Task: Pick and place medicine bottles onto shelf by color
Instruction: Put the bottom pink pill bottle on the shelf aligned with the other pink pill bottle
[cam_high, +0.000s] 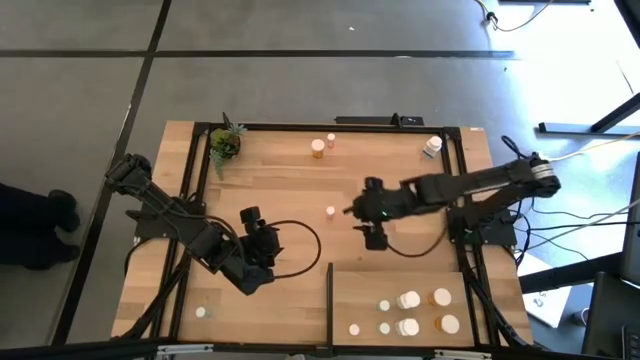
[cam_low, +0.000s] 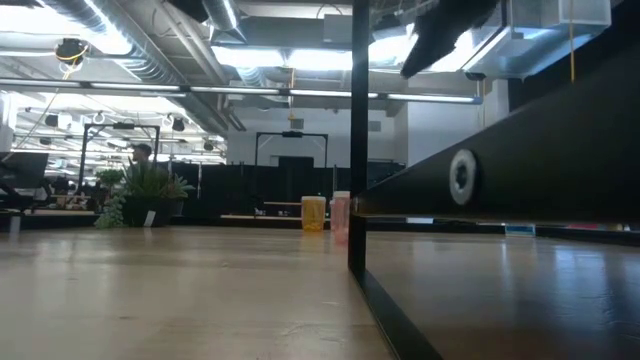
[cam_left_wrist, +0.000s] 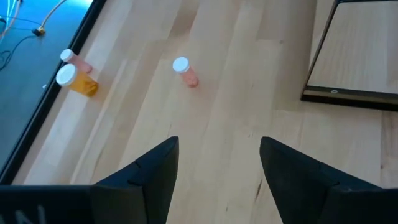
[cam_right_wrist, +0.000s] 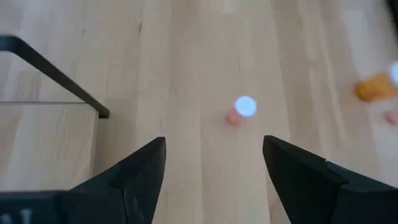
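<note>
Seen from above, a small pink medicine bottle with a white cap (cam_high: 330, 212) stands alone near the middle of the wooden tabletop (cam_high: 290, 175), upright and untouched. At about three o'clock from it, close by but not in contact, hangs the right gripper (cam_high: 366, 222), its two dark fingers spread apart with nothing between them; in its own wrist view the same pink bottle (cam_right_wrist: 241, 109) sits on bare wood ahead of the gap between the fingers. At roughly seven o'clock from the bottle, farther off, is the left gripper (cam_high: 262, 243), also spread and empty, and its wrist view shows the pink bottle (cam_left_wrist: 185, 70) well ahead of it. Toward twelve o'clock, near the table's far edge, stand an orange-amber bottle (cam_high: 318, 149) and a smaller pink bottle (cam_high: 331, 140), just beside each other. A white bottle (cam_high: 432, 146) lies toward two o'clock at the far right corner. Toward five o'clock lies the shelf (cam_high: 360, 285), a light-wood panel with a black strip along its left side, carrying seven bottles (cam_high: 408, 300), white and orange-amber, grouped in two loose rows. One small white-capped bottle (cam_high: 201, 312) rests at seven o'clock near the front left corner. A small green potted plant (cam_high: 225, 145) stands at ten o'clock in the far left corner.
</note>
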